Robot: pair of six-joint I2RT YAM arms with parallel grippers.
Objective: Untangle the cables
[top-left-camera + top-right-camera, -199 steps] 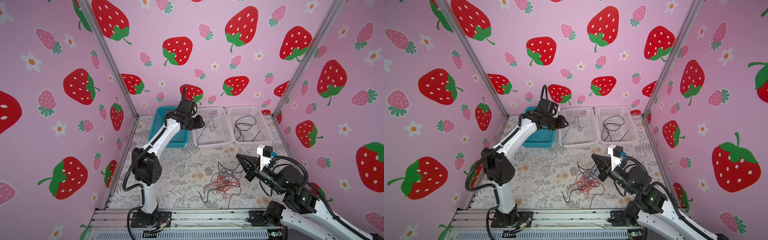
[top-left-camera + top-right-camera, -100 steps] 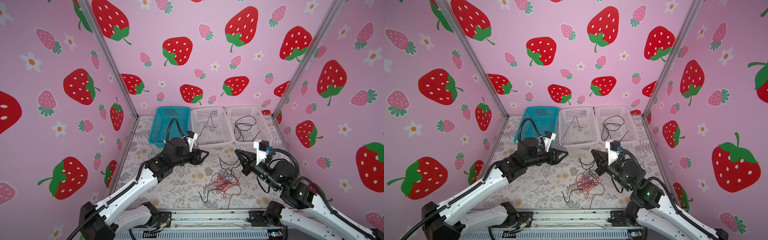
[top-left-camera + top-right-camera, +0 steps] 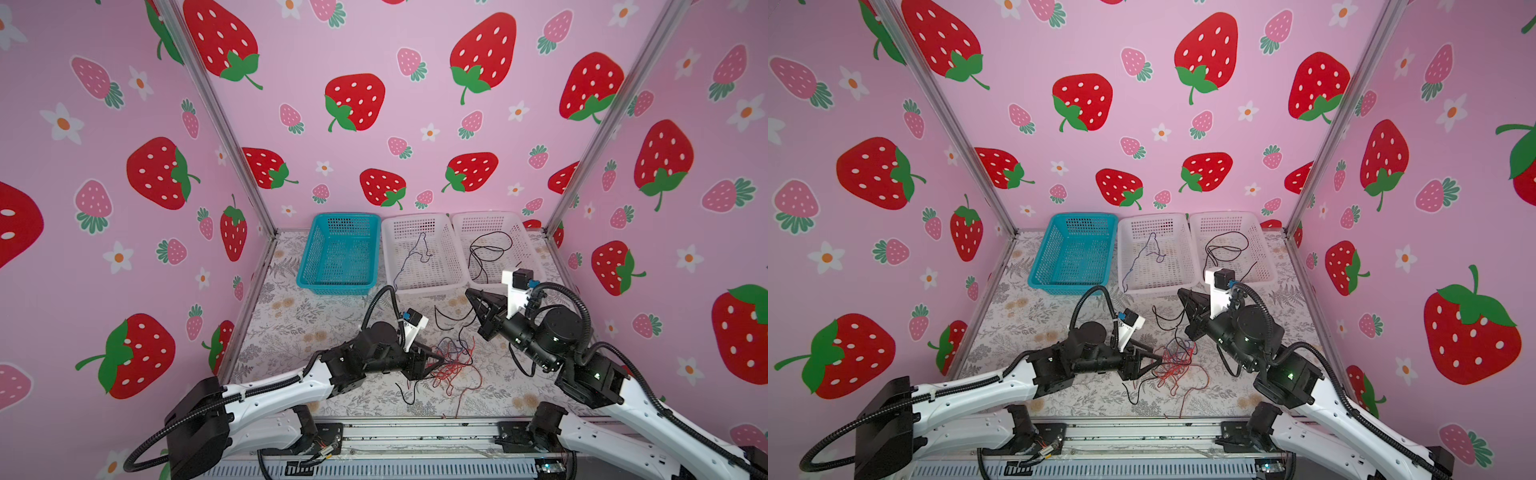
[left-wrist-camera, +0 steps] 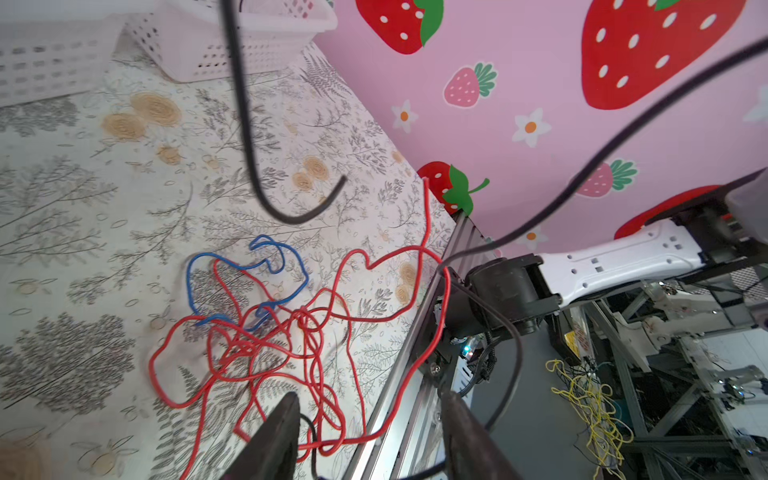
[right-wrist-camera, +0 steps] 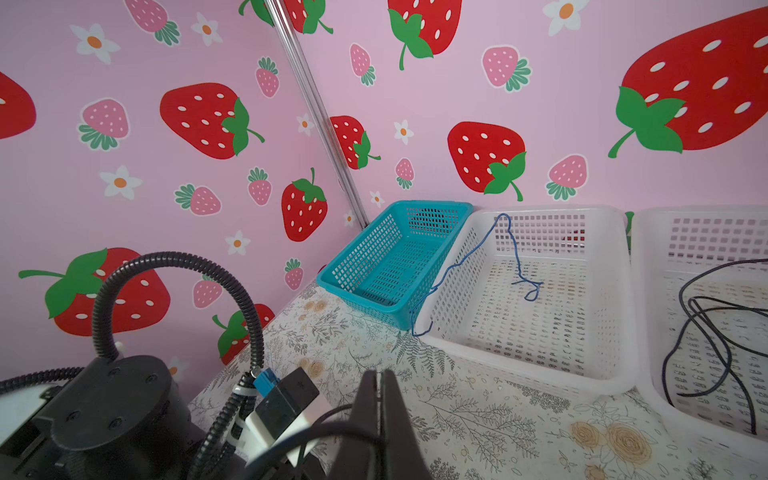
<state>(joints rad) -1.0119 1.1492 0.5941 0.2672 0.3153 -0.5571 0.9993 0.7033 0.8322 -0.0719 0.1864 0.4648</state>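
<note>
Cables (image 4: 299,316) judged light, limp, snag-prone; grip advised at loose loop. L gripper (image 4: 370,401) unclosed; R gripper (image 5: 379,374) clamped on black cable (image 4: 245,124).

thin cables (image 4: 305,318) in glossy plastic sheathing; matt printed floral cloth (image 3: 291,324); smooth, perforated plastic baskets (image 3: 428,286); dull brushed metal rail (image 3: 415,434)
</note>
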